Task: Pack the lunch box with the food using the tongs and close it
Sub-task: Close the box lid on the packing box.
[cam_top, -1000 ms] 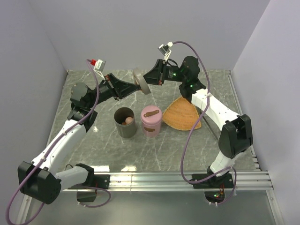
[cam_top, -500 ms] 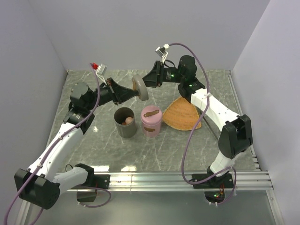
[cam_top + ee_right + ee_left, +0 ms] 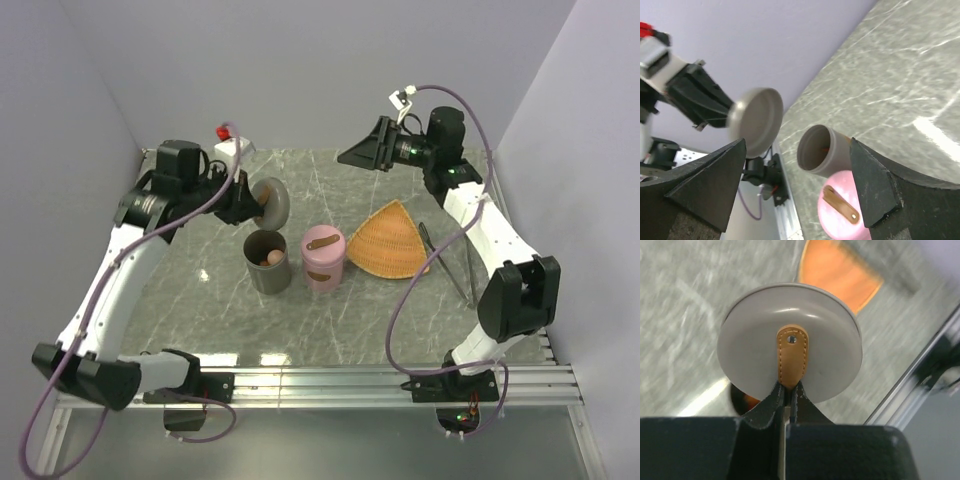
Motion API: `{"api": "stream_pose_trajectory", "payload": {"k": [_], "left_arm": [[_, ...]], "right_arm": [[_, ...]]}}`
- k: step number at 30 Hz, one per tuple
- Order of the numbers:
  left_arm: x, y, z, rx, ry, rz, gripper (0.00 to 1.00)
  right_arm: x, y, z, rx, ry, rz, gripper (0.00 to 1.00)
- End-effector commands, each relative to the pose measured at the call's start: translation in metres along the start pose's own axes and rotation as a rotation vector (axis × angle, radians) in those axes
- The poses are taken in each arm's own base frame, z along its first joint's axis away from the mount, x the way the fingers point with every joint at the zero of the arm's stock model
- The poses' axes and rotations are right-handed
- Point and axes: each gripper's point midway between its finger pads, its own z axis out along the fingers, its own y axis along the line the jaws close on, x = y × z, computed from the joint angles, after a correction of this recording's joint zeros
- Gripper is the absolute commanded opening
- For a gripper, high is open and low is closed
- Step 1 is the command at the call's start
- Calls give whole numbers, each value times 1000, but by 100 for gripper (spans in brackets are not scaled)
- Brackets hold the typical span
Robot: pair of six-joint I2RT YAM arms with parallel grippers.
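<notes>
Top external view: closest to the near edge of the table [image 3: 220, 320], about midway between the left and right edges, two round pots are seen side by side. The grey pot [image 3: 268, 272] is on the left and is open. Some food [image 3: 272, 258] is seen inside it: a pale ball and an orange bit. The pink pot [image 3: 324, 276] is just beside it on the right and is shut with a pink lid [image 3: 335, 250] that has a brown strap on top.

A little farther back and nearer the right edge, the orange woven tray [image 3: 390, 243] is laid flat. The tongs [image 3: 445, 262] are laid on the table just to the right of the tray, by the right edge, and are held by nothing.

Farther back, above the grey pot, a grey lid [image 3: 273, 203] is held up in the air, tipped on its side. It is gripped by the left gripper [image 3: 254, 205]. In the left wrist view the fingers [image 3: 767, 407] are seen pinched tight on the brown strap [image 3: 792, 355] in the middle of the lid.

Farthest away, near the far edge, the right gripper [image 3: 360, 157] is held high. In the right wrist view its fingers [image 3: 705, 185] are spread wide and nothing is held between them.
</notes>
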Motion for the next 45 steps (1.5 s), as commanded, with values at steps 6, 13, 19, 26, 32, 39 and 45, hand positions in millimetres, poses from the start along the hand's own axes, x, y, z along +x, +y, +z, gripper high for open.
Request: {"api": "stream_pose_trajectory", "payload": {"k": [6,13,19,26,32,39,45], "left_arm": [[53,36,-28,-92,485,222,0],[58,53,-23,-229,630,394,0],[76,40,-5,-227,738,512,0],[83,47,7,-200,803,591,0],[95,40,18,-133,830,588,0],[115,33,21,-58,875,584,0],[114,34,29,-50,880,586,2]], "right_arm": [[-18,28,-30,36,-47,-156,94],[-16,28,-32,34,-49,-159,95],[-16,27,-34,39,-50,-156,96],[-13,24,-37,39,-45,-150,96],[-9,20,-39,41,-35,-138,96],[-8,19,-41,33,-28,-128,97],[-4,19,-42,23,-23,-112,97]]}}
